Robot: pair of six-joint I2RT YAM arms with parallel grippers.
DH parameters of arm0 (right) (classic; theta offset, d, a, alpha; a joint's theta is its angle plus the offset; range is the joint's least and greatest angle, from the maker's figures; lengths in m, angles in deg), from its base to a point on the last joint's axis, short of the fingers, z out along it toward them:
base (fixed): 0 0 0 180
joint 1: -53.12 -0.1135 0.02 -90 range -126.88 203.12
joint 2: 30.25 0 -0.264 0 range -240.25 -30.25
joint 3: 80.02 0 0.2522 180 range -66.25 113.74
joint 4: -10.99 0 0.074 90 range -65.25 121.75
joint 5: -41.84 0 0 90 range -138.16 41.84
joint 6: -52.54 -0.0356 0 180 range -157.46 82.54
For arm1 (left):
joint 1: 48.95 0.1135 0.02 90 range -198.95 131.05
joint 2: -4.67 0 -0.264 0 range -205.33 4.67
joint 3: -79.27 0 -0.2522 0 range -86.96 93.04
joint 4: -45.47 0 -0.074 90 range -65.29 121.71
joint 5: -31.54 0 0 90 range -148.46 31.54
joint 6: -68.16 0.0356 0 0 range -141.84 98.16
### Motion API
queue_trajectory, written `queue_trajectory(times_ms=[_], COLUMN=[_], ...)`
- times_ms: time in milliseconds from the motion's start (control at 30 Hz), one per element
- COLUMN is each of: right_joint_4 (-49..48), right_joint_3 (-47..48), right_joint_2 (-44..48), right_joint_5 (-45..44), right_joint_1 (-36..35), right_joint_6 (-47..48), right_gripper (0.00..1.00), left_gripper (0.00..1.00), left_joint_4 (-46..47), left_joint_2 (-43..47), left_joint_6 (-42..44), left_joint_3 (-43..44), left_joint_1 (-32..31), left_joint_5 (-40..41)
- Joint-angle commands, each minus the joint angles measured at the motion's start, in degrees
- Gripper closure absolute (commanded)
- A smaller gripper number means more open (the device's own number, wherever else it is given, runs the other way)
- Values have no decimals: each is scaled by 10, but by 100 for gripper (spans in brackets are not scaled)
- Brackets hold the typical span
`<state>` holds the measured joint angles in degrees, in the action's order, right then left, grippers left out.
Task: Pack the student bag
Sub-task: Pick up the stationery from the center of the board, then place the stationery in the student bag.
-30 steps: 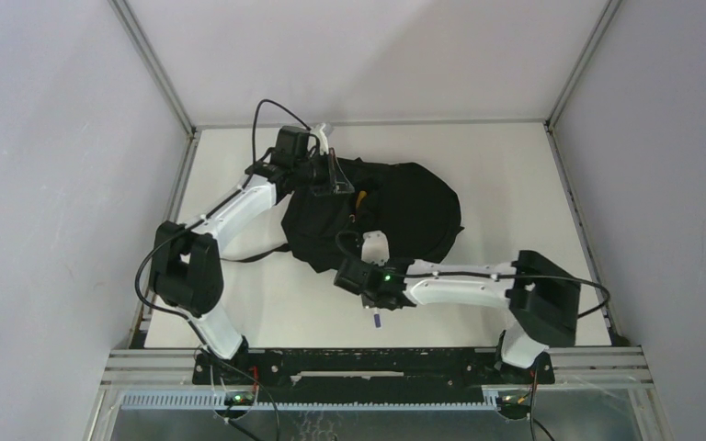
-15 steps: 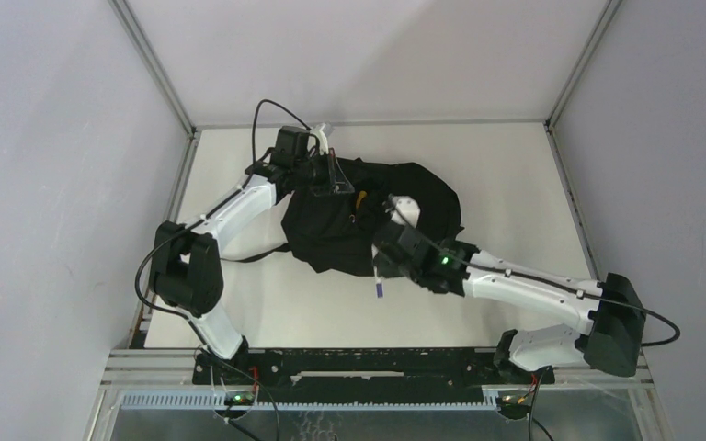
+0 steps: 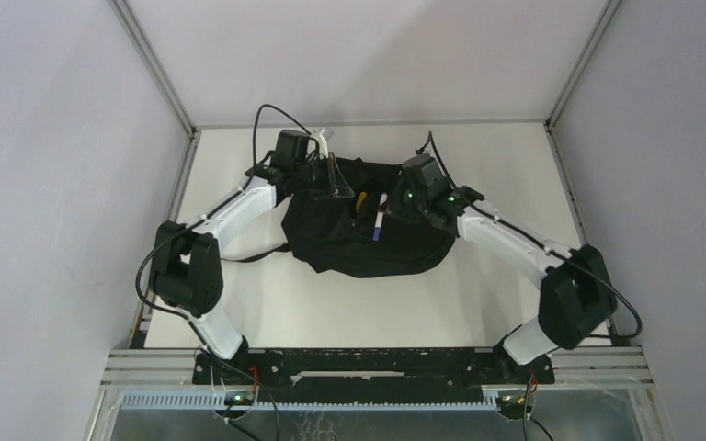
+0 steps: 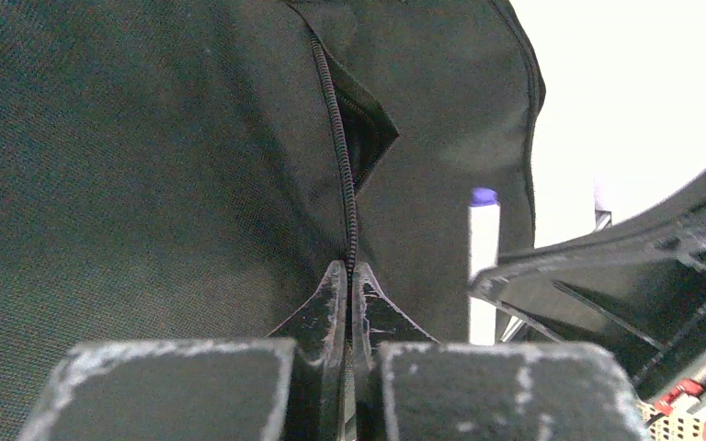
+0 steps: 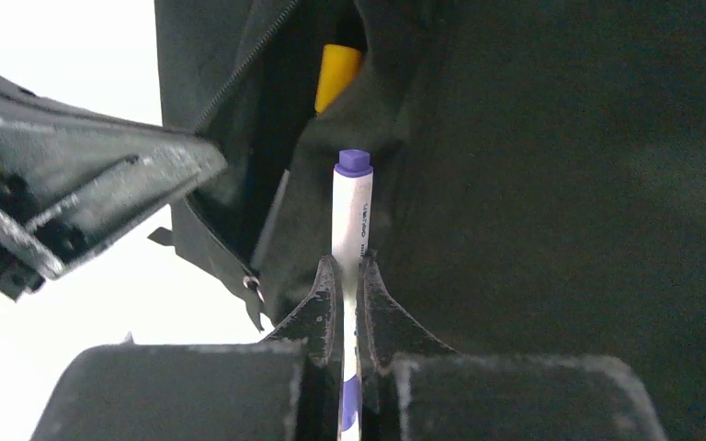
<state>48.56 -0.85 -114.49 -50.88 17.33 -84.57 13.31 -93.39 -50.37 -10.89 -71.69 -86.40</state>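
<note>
Counter (image 3: 267,308): pale and flat; both arm bases are bolted at its near edge.
Strap (image 3: 256,258): black, trailing from the bag's near-left side toward the left arm and lying on the counter.
Backpack (image 3: 368,248): soft black fabric, lying in the middle of the counter toward the far side, between the two arms.
Pen (image 3: 378,225): white barrel with purple ends, over the upper part of the backpack, lengthwise near to far. The right wrist view shows its capped end close to the dark opening.
Right claw (image 5: 349,268): closed, gripping the pen barrel between its two fingers; its arm reaches in from the right side.
Zip (image 4: 335,119): runs down the fabric into the left claw's fingertips and gapes open further along.
Left claw (image 4: 347,273): closed, pinching the backpack fabric right at the zip line, at the bag's far-left corner.
Yellow thing (image 5: 338,73): inside the opening, only one end visible; what it is cannot be told.
Claws: near each other over the opening, not touching.
</note>
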Motion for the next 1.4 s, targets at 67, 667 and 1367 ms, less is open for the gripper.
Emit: queue_trajectory(times_ms=[67, 667, 1367], right_joint_4=[-50, -1, 77], right_joint_3=[81, 305, 254], right_joint_2=[-86, -305, -102], right_joint_5=[111, 116, 39], right_joint_1=[30, 54, 64], right_joint_6=[-50, -72, 84], right_gripper=[100, 100, 48], left_gripper=[100, 100, 100], left_joint_4=[14, 19, 19], left_joint_2=[32, 52, 39], left_joint_6=[1, 6, -9], left_joint_3=[-13, -21, -10], left_joint_1=[5, 4, 4], left_joint_5=[-20, -31, -26])
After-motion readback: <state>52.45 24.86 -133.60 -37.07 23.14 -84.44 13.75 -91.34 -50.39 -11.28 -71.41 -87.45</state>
